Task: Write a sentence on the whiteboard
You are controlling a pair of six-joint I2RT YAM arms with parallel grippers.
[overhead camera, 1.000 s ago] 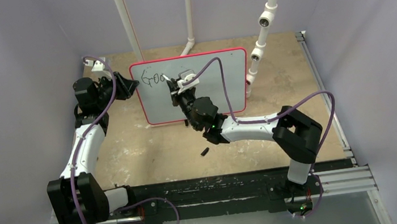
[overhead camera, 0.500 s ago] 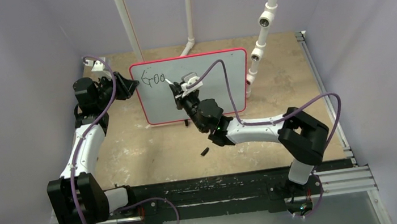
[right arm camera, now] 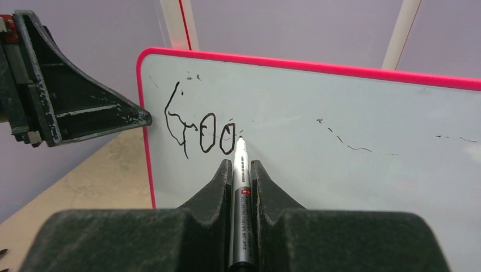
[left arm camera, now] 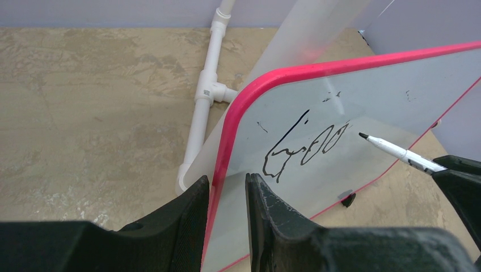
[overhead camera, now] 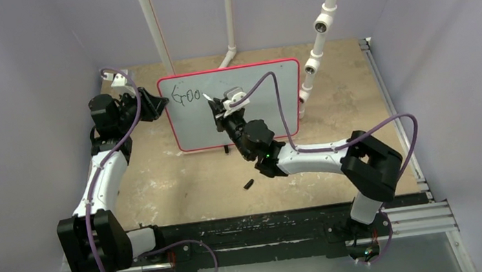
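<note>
Right wrist view: the right pincer [right arm camera: 241,165] clamps a slim silver marker pen [right arm camera: 241,192], long axis aimed straight at the upright glossy white, pink-rimmed whiteboard [right arm camera: 351,107], tip just right of the thin black handwritten lettering [right arm camera: 201,133] (only "Goo" so far). Left wrist view adds the left pincer [left arm camera: 227,190] astride the board's rim, part open.

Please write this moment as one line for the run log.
left claw: part open astride whiteboard left edge | right claw: shut on marker, tip beside last o | sentence: only "Goo" written
</note>
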